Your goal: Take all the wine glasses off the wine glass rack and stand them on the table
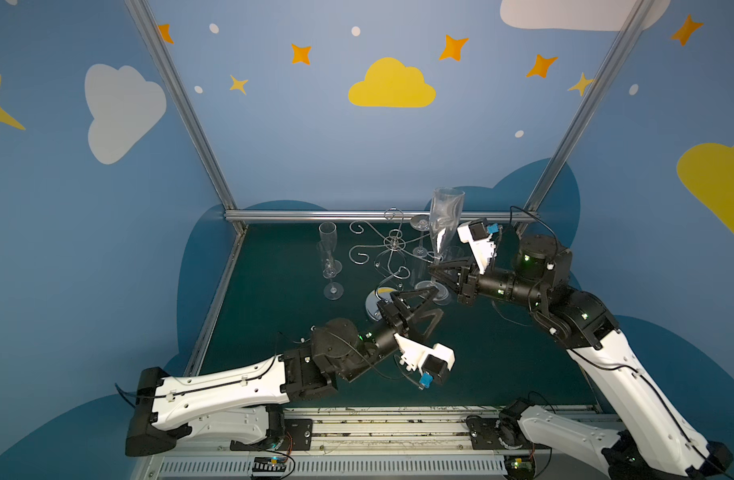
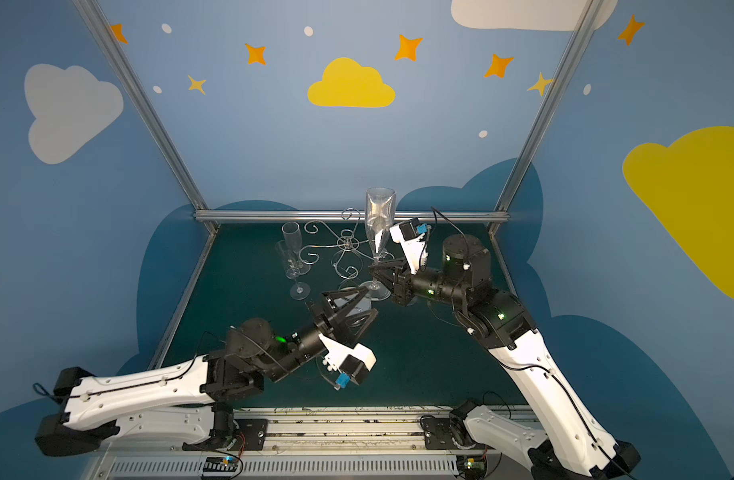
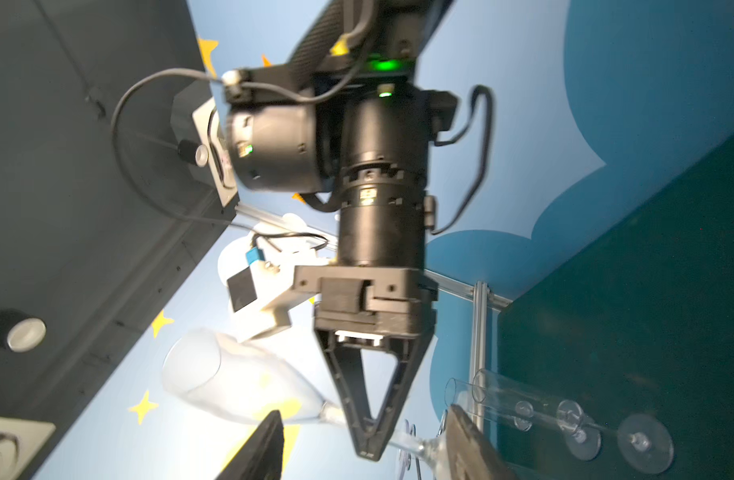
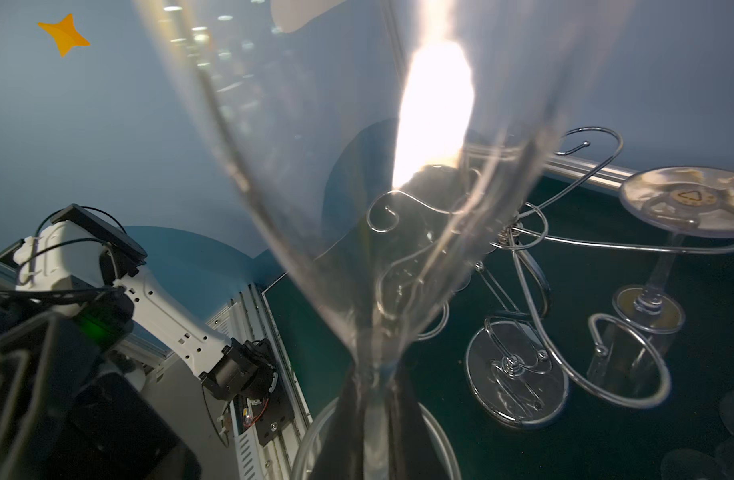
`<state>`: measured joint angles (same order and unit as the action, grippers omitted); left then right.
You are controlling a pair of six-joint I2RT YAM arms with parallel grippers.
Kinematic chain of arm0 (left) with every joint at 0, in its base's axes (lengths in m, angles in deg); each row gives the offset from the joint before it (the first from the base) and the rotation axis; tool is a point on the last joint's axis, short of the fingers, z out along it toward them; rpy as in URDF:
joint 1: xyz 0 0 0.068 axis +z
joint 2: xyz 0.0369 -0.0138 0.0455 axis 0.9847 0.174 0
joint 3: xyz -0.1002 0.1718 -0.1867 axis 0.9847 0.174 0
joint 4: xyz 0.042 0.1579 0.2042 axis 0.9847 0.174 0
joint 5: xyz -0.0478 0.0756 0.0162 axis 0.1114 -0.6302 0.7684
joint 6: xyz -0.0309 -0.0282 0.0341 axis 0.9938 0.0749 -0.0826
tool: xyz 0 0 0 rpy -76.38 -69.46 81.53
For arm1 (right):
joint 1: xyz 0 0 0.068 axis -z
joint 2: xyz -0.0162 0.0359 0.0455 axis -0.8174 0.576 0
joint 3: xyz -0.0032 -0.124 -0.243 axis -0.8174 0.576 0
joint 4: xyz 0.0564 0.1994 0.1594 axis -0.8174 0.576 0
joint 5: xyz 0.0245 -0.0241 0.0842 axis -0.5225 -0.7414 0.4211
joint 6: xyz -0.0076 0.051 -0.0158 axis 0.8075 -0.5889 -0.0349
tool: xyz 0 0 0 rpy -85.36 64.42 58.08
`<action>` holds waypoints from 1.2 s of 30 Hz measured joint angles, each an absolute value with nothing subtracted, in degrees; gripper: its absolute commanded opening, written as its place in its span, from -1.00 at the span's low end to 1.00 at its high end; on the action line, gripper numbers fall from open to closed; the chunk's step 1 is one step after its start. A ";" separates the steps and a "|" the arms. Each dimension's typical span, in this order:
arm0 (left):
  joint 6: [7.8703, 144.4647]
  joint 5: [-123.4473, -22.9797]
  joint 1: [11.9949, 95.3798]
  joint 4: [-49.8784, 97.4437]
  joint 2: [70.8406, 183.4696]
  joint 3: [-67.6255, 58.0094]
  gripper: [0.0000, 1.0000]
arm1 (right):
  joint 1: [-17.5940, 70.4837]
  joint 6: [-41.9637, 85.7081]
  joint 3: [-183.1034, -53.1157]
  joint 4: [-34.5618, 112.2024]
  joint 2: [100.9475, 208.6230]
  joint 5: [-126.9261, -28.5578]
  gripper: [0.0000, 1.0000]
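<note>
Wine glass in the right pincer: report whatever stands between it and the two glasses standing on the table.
The wine glass rack does: its scroll arms and base lie between the wine glass, held by its stem in the right pincer, and the two standing glasses. The open left pincer is close by the glass's foot.

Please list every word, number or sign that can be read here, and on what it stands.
No word or number is readable.
A triangle sign: on the foot of a glass hanging on the wine glass rack.
A small label on the right arm: too blurred to read.
</note>
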<state>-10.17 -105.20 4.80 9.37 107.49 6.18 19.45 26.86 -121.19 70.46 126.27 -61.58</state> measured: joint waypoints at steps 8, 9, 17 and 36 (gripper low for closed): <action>20.78 -97.63 14.99 23.93 103.67 -3.26 0.46 | 18.75 31.87 -115.66 67.66 120.89 -63.76 -1.00; 24.69 -95.84 17.24 25.57 103.29 -3.98 0.47 | 18.51 32.50 -114.88 67.35 120.44 -63.72 -1.00; 55.59 -70.75 35.12 32.54 103.34 -6.08 0.59 | 14.12 36.13 -107.07 64.95 118.47 -63.39 -1.00; 78.28 -46.97 38.04 27.79 108.50 -2.28 0.67 | 5.33 36.92 -100.45 58.39 118.23 -65.29 -1.00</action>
<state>78.28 -46.97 38.04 27.79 108.50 -2.28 5.33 36.92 -100.45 58.39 118.23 -65.29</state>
